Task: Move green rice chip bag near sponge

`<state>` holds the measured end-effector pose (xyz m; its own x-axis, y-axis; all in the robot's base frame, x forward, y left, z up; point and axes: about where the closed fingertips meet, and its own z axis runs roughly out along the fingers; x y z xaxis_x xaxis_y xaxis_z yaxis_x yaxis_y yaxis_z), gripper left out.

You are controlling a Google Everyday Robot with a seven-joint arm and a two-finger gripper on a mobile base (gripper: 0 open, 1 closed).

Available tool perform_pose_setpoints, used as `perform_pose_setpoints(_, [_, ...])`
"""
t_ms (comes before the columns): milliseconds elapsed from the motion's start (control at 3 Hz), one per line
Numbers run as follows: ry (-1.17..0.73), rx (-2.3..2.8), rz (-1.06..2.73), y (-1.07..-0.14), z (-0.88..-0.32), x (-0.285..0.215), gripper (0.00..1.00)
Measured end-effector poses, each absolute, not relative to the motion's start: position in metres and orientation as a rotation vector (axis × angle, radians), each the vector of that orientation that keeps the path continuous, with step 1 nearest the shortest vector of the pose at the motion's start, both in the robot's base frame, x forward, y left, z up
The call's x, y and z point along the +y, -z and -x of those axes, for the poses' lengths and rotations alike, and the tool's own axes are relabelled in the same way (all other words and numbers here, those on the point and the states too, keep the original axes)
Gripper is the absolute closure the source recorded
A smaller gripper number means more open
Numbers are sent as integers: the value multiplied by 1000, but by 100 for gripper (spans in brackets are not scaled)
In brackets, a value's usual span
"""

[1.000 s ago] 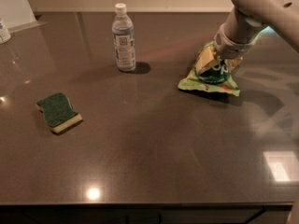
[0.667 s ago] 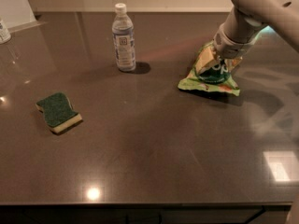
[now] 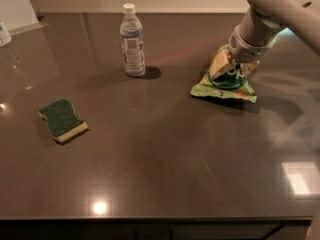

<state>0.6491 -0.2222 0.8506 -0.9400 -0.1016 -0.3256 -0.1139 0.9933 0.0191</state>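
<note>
Dark glossy countertop (image 3: 160, 159); end effector (image 3: 235, 66) pinching green rice chip bag (image 3: 220, 90), sponge (image 3: 61, 118) well apart left.

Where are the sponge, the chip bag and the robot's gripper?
sponge (image 3: 61, 119): camera view, dark green top.
green rice chip bag (image 3: 220, 90): camera view, lower left edge.
gripper (image 3: 234, 67): camera view, tip, at the bag's top.

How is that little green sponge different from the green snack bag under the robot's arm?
The green rice chip bag is larger than the sponge. The bag is crinkled and rises to a peak, while the sponge lies flat, a neat wavy-edged block. The gripper is down on the bag's top at the right, while nothing touches the sponge at the left. Both are green and sit on the same dark countertop.
</note>
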Motion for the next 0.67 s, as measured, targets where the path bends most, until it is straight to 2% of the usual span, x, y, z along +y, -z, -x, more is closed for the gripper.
perform_pose_setpoints(667, [-54, 2807, 157, -851, -649, -222, 100])
